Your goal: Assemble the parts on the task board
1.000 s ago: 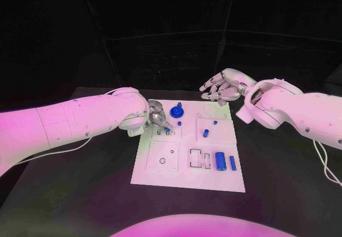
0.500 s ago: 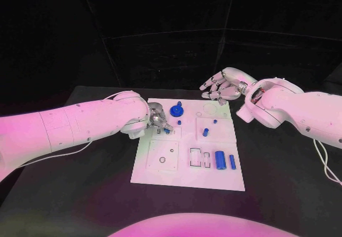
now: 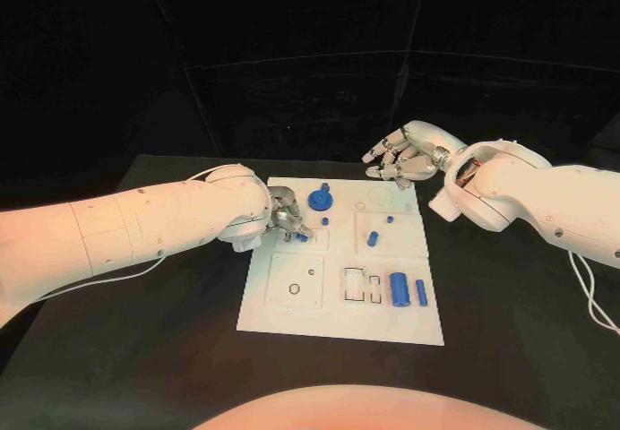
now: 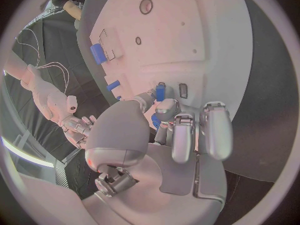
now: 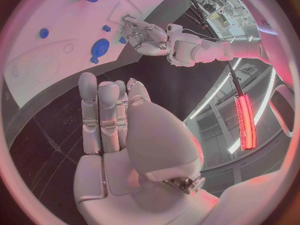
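The task board [image 3: 342,305] is a white plate lying flat in the middle of the black table [image 3: 155,322], with its long side running away from the robot. Several blue parts sit on it. A blue gear-like disc [image 3: 321,201] with a short stub on top lies near the far left corner. A small blue peg [image 3: 326,221] stands just beside it toward the robot, and a second blue peg [image 3: 372,240] stands near the middle of the board. A large blue cylinder [image 3: 400,289] and a thin blue pin [image 3: 420,293] lie side by side near the board's right edge, next to a rectangular slot [image 3: 356,285].

The left hand [image 3: 286,218] is low over the left edge of the board, near the gear-like disc. Its fingers [image 4: 164,111] are curled together, and their tips close round a small blue part [image 4: 160,91] that stands at the board surface. The wrist view shows the fingertips gathered narrowly on this part, the rest of the hand raised above the plate.

The right hand [image 3: 403,157] hangs in the air beyond the far right corner of the board, well apart from every part. Its fingers [image 5: 100,110] lie side by side, loosely bent, and hold nothing.
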`<state>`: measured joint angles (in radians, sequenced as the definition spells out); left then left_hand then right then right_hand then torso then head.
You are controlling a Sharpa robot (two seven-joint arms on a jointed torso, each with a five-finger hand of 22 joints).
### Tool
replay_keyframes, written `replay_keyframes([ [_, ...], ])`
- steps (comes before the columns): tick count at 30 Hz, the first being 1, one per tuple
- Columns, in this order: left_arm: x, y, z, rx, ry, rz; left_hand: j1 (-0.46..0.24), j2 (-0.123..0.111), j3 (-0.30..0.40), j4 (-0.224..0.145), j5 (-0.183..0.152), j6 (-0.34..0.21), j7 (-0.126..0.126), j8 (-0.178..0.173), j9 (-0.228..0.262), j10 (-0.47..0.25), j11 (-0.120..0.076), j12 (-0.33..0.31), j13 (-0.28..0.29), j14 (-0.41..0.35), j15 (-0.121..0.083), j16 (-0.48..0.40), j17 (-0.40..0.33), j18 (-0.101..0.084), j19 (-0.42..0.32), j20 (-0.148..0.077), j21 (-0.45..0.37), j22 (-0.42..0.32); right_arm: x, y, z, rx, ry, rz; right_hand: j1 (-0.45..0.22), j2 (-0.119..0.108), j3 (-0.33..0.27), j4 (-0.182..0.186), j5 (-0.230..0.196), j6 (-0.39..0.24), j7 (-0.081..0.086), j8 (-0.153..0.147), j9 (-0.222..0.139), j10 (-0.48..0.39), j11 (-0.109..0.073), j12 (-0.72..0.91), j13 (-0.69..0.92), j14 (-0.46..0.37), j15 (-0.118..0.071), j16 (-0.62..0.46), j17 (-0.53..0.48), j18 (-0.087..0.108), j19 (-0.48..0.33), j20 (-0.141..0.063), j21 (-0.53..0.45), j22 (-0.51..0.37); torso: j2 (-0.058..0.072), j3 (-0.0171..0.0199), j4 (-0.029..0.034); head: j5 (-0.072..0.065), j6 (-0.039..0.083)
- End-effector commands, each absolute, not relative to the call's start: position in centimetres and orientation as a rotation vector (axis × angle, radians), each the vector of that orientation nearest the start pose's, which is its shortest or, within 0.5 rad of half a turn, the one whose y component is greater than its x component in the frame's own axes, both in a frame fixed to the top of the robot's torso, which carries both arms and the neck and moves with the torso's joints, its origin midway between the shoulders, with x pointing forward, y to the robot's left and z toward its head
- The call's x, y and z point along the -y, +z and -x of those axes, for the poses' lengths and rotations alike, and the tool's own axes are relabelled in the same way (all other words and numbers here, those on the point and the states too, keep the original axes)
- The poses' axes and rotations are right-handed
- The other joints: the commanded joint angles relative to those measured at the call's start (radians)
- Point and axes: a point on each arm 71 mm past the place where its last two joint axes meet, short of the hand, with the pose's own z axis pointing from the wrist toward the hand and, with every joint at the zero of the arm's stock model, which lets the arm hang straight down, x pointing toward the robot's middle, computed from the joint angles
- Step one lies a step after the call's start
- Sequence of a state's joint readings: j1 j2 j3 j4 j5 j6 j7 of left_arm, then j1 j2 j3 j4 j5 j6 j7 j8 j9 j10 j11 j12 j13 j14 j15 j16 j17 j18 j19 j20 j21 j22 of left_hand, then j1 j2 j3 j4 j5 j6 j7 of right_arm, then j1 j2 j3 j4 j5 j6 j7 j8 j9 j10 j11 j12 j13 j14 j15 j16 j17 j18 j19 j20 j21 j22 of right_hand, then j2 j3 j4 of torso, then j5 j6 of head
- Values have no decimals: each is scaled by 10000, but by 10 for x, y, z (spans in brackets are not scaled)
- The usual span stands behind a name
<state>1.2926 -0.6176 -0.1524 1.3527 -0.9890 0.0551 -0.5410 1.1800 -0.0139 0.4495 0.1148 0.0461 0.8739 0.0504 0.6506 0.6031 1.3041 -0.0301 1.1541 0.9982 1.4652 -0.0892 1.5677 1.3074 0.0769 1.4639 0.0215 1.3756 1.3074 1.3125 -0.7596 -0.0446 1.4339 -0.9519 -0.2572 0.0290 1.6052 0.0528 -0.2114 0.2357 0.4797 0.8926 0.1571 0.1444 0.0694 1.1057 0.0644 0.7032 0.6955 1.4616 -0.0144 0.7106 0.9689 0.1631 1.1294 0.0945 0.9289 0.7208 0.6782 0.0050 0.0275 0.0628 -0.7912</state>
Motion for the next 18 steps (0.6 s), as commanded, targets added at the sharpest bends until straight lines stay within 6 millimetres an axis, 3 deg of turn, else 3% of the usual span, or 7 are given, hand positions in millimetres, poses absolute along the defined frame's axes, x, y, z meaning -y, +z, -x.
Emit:
replay_keyframes([
  [1, -161, -236, -502, -23624, -3343, 1800, 10, 40, 1471, -1414, 30, 29, -68, 5, 7, 68, -5, 38, 3, 1056, -19, 31, 2634, -194, 184, -47, 29, 207, 180, -137, -518, -16918, 9976, -1676, 17, -54, 68, 14, 47, 95, -7, 10, -17, -24, -34, -32, -14, 144, -28, -23, -15, 3, -71, -32, 54, 0, -6, -1, 6, 2, -17],
  [18, -165, -235, -500, -23677, -3194, 1844, -56, 6, 1600, -1429, 31, 41, -72, 62, 55, 89, -9, 55, 19, 1056, -22, 31, 2634, -198, 192, -51, 40, 227, 179, -138, -518, -16930, 9990, -1663, 17, -54, 68, 14, 47, 95, -7, 10, -17, -24, -34, -32, -14, 144, -28, -23, -15, 3, -71, -32, 54, 0, 4, 6, -8, -2, -49],
])
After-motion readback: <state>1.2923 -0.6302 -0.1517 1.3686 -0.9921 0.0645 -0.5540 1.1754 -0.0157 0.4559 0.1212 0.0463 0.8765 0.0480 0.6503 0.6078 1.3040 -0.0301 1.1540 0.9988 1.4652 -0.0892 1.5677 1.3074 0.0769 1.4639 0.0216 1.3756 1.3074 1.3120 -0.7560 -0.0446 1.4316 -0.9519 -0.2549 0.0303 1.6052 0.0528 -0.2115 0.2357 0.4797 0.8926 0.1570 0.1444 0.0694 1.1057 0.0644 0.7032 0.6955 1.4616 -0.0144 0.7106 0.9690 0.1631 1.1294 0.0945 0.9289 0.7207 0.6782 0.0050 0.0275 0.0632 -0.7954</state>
